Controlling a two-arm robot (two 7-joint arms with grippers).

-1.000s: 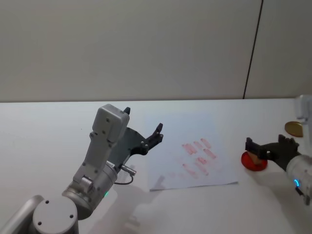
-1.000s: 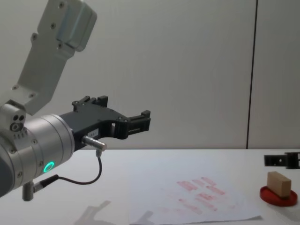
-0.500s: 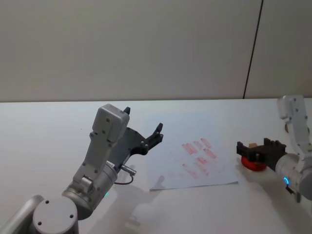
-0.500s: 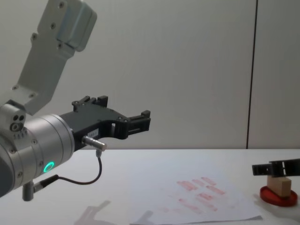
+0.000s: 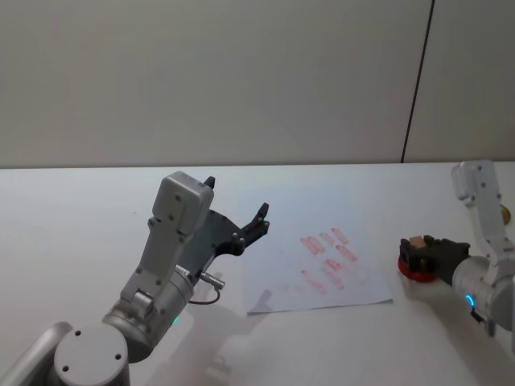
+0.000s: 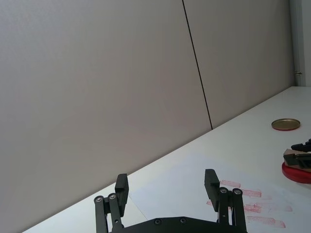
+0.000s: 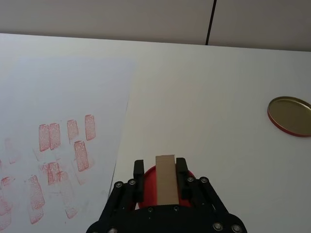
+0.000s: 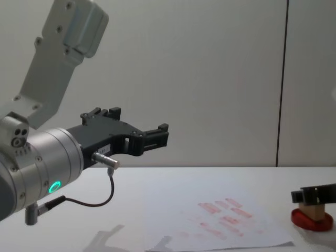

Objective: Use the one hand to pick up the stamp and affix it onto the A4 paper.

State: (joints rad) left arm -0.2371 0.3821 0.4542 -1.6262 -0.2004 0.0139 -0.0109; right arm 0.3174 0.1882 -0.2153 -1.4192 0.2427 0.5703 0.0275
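Observation:
The stamp (image 7: 165, 187), a small tan wooden block, stands upright on the round red ink pad (image 5: 410, 272) to the right of the A4 paper (image 5: 306, 233). My right gripper (image 7: 161, 170) is down around the stamp, with a black finger pressed close on each side. From the chest the stamp (image 8: 315, 211) shows just below the right gripper (image 8: 315, 195), still resting on the pad (image 8: 312, 221). The paper (image 7: 63, 97) carries several red prints. My left gripper (image 5: 237, 199) hangs open in the air left of the paper, holding nothing.
A round gold lid (image 7: 290, 115) lies on the white table beyond the ink pad, near the right edge. A looping black cable hangs under the left wrist (image 8: 100, 202). A grey wall runs along the back of the table.
My right gripper came in over the ink pad, dropped around the stamp and drew its wide-open fingers in against it. The left arm stayed still.

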